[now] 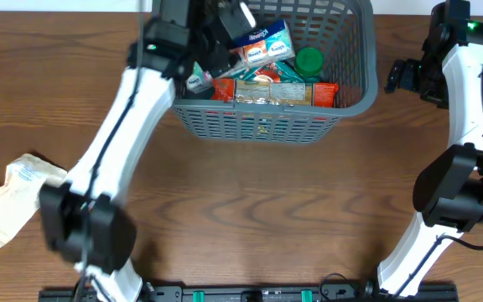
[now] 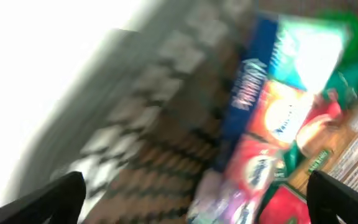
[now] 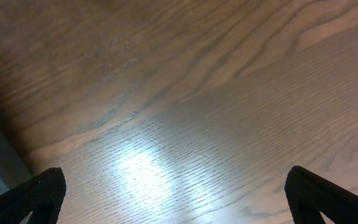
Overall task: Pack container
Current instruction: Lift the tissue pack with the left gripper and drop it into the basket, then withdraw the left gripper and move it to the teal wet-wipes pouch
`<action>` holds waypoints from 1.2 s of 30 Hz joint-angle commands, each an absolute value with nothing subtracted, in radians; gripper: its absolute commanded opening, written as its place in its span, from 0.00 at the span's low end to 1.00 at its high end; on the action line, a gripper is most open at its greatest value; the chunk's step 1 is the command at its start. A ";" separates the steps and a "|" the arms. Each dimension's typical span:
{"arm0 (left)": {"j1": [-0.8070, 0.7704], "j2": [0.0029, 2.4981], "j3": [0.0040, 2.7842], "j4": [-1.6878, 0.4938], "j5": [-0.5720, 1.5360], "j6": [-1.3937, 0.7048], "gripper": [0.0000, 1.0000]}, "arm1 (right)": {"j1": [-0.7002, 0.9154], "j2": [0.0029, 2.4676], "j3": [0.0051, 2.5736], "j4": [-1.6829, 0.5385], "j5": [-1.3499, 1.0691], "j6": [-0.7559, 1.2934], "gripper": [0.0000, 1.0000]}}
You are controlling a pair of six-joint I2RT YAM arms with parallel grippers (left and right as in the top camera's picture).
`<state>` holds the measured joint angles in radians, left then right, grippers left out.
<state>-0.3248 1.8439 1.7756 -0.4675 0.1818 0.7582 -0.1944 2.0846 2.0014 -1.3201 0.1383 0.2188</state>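
Nearest you, well to the left of the container (image 1: 258, 126), a crumpled white bag (image 1: 13, 195) lies on the table (image 1: 250, 218). The container sits at the table's far middle, already loaded with packets. Just to its right, your right gripper (image 3: 179, 193) hangs wide open over bare wood. Above its far-left corner, your left gripper (image 2: 197, 198) is spread wide and empty over a blue-edged packet (image 2: 272, 93). Expect the container to be stiff, and weightier now it is loaded. Take it by the thick rim, not the lattice.
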 commanded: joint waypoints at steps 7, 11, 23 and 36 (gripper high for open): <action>-0.245 1.477 1.787 -0.728 -0.161 0.314 0.98 | -0.204 2.085 1.999 -1.312 0.137 0.204 0.99; -0.139 1.374 1.787 -0.862 -0.290 0.047 0.99 | -0.204 2.085 1.999 -1.305 0.108 0.204 0.99; 0.091 1.358 1.562 -1.297 -0.200 0.275 0.99 | -0.203 2.085 1.999 -1.266 0.063 0.210 0.99; 0.134 1.361 1.111 -1.073 -0.037 0.418 0.99 | -0.204 2.085 1.999 -1.262 0.063 0.211 0.99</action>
